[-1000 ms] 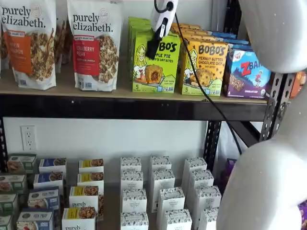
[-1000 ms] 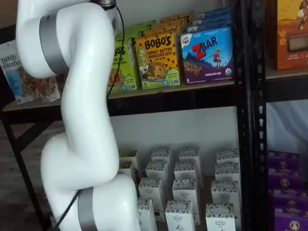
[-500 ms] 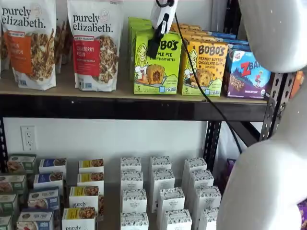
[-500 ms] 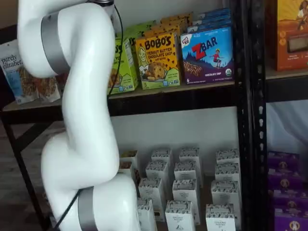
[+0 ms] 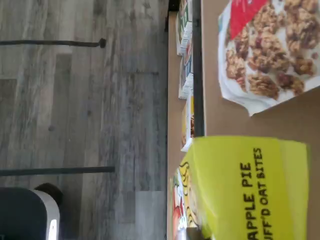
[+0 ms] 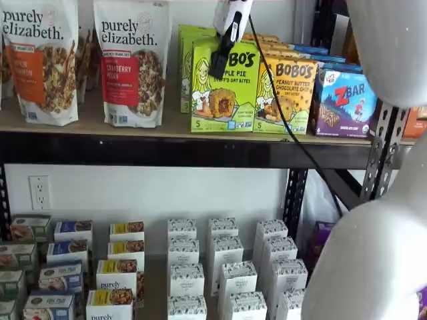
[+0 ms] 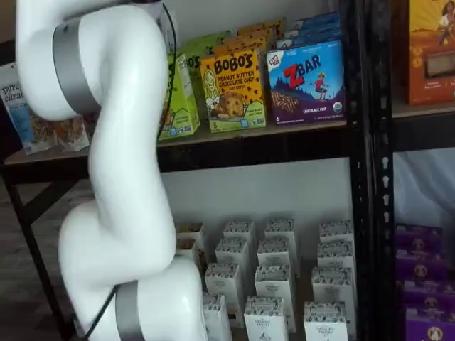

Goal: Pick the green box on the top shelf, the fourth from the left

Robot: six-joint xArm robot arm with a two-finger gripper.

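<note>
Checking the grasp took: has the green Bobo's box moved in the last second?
Yes. In a shelf view the green box has slid right along the top shelf and now overlaps the yellow Bobo's box; the gripper moved with it.

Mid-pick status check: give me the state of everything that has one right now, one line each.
gripper: at the green box's upper front; fingers side-on, open or shut unclear.
green box: upright on the top shelf, at its front edge.
top shelf: stocked with bags and boxes.
peanut butter box: upright, beside the green box.
</note>
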